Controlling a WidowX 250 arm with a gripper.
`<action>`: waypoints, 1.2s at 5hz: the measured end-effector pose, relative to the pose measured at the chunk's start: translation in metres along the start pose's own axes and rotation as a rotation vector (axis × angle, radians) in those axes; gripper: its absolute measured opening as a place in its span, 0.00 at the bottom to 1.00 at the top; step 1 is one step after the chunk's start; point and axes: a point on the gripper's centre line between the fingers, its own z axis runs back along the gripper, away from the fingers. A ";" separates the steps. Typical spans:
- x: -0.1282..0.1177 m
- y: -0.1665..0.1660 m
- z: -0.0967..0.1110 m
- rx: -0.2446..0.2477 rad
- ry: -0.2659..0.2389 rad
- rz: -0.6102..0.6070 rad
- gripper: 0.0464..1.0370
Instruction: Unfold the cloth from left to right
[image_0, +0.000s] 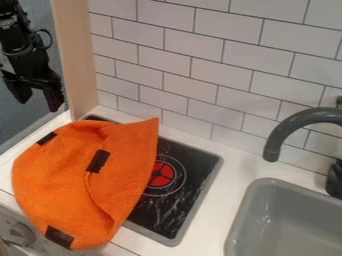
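White tiles (194, 50) back a pale counter (220, 200) with a grey sink (280, 215) and dark tap (287, 127) at right. Orange cloth (53, 180), partly folded, lies over the stove's (180, 210) left side and the counter beside it. At upper left, the black gripper (37, 96) hangs well apart from the cloth, fingers (53, 100) open.

the black arm (15, 35) hangs at upper left, gripper (38, 101) pointing down, its fingers (53, 98) apparently spread apart.
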 end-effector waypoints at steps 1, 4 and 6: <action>-0.008 -0.005 -0.010 -0.019 0.034 0.004 0.96; -0.031 -0.030 -0.008 -0.052 0.098 0.075 0.96; -0.034 -0.084 -0.013 -0.092 0.148 0.056 0.96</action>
